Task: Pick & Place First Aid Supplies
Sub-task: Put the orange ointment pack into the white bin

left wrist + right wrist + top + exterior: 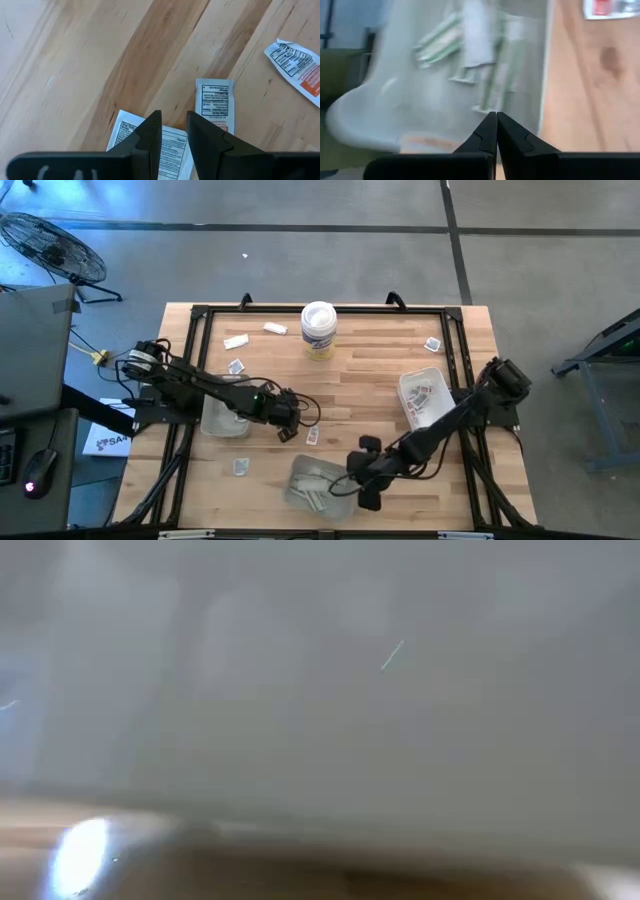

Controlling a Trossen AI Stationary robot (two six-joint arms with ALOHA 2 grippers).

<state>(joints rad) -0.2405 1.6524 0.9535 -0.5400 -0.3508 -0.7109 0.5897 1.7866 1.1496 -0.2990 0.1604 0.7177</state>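
The left gripper [173,131], fingers apart, hovers above a white packet [172,150] mid-table, needing descent and closing, while the right gripper [496,125], fingers together, sits beside the near-edge tray [300,477].

The high view looks straight down on the whole wooden table [380,360], the white tub [318,330] near its far edge. The low view sits at table height, a grey blur pressed against the lens — nothing else can be told there. The left wrist view looks down closely on packets [215,105] lying well nearer than the tub. The right wrist view faces a grey tray [420,100] at the near edge — the same tray [315,480] seen from above.
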